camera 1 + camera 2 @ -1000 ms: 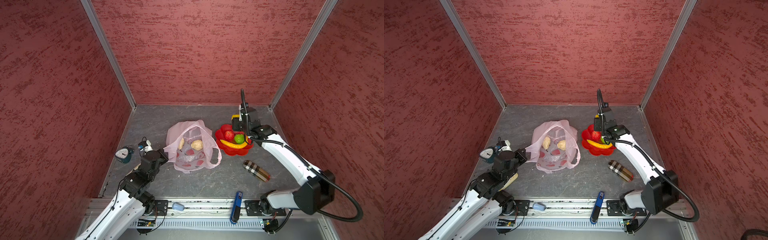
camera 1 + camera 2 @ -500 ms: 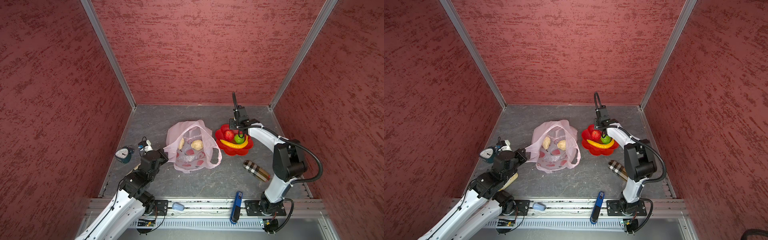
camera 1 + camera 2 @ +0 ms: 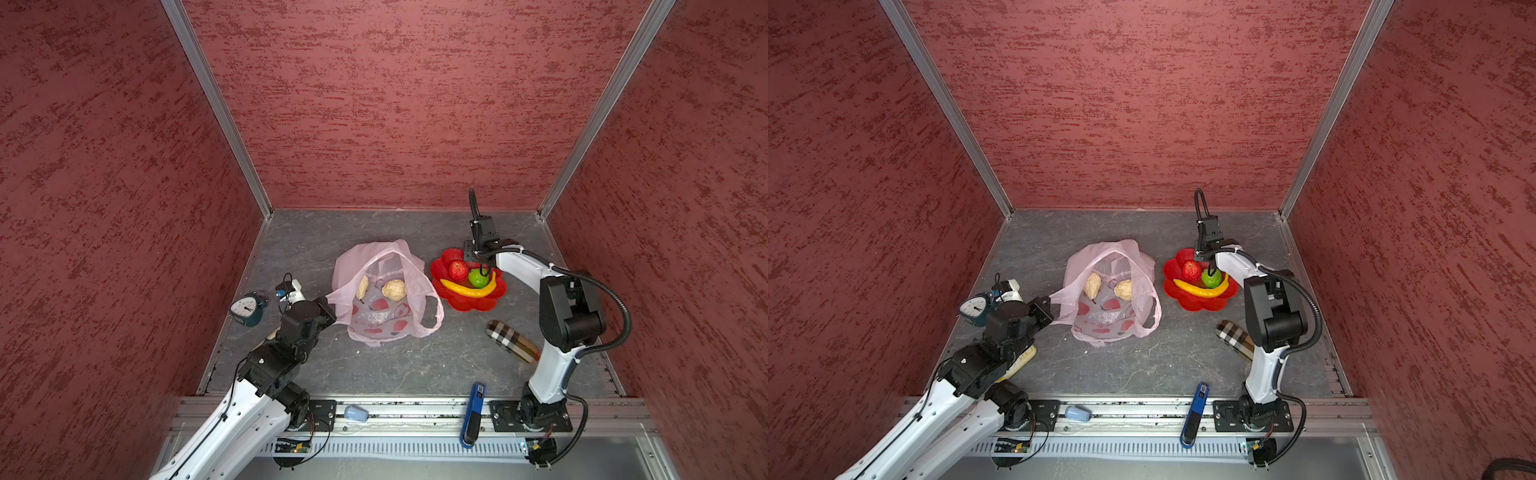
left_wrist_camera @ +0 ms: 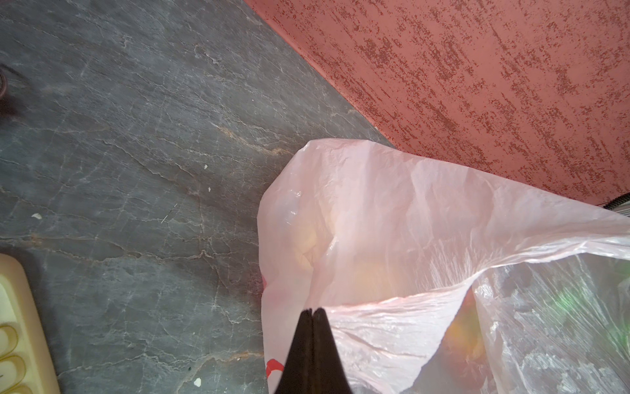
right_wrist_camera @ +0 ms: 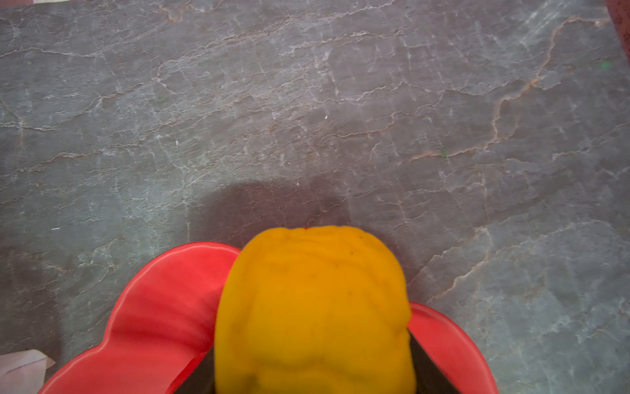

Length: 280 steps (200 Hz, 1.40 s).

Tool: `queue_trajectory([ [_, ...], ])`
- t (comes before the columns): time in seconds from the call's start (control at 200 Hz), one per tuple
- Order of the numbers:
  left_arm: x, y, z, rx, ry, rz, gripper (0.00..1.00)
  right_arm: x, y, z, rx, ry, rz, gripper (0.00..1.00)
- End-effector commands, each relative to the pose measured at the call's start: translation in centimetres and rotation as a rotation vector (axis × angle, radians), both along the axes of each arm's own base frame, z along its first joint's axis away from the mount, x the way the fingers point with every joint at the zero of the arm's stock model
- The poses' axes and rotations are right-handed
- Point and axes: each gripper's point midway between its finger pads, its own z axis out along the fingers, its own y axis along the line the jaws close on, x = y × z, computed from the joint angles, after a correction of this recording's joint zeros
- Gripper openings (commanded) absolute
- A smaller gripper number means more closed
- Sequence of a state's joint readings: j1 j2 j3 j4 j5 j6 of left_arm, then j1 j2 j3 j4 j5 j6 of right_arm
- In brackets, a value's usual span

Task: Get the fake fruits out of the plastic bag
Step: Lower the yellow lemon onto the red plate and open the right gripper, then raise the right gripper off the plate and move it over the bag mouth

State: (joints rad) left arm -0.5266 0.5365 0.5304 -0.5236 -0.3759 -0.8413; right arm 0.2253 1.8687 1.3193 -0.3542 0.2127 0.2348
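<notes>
Plastic bag [image 3: 368, 259] at centre of both top views, lying on grey surface [image 3: 395, 365], mouth open toward frame bottom. Inside: two beige lumpy fruits [image 3: 394, 289] side by side; nothing else seen thru the film except printed apples. Left tool [image 4: 312, 315] fully closed, pinching bag rim at its left edge, holding mouth spread.

Right of bag, apart from it: red dish [image 3: 471, 305] w/ red apple [image 3: 457, 270], green round fruit [image 3: 478, 277] and banana [image 3: 465, 289] in it. Right tool [image 3: 481, 266] over dish's upper part, approx. half open, clamped on yellow round fruit [image 5: 313, 307]. In right wrist view, fruit over dish rim; touching dish or not, can't tell.

Step in hand, prob.: setting fruit no. 4 into dish. Next: release low, away from rim, to avoid roll-out. Then back across to bag for the two beige ones. Left pinch needed meanwhile, else mouth likely to collapse.
</notes>
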Motion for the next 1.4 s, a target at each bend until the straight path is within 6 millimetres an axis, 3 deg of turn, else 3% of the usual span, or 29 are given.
queue_trajectory([
  [0.0, 0.0, 0.1, 0.7, 0.004, -0.01, 0.002, 0.03, 0.7, -0.2, -0.3, 0.002, -0.022, -0.008, 0.56],
  [0.496, 0.0, 0.0, 0.7, -0.001, -0.01, -0.001, 0.04, -0.8, -0.3, -2.3, 0.018, 0.014, -0.019, 0.57],
  [0.982, -0.2, 0.0, 0.6, -0.001, -0.008, -0.002, 0.04, -0.7, -0.3, -2.7, 0.018, 0.023, -0.023, 0.68],
  [1.147, -0.3, 0.2, 0.4, 0.001, -0.001, 0.003, 0.03, -0.7, -0.1, -1.8, 0.023, 0.011, -0.015, 0.7],
  [1.398, -0.1, 0.0, 0.7, 0.001, -0.011, 0.003, 0.04, -1.8, 0.8, 2.3, 0.054, -0.045, 0.034, 0.83],
])
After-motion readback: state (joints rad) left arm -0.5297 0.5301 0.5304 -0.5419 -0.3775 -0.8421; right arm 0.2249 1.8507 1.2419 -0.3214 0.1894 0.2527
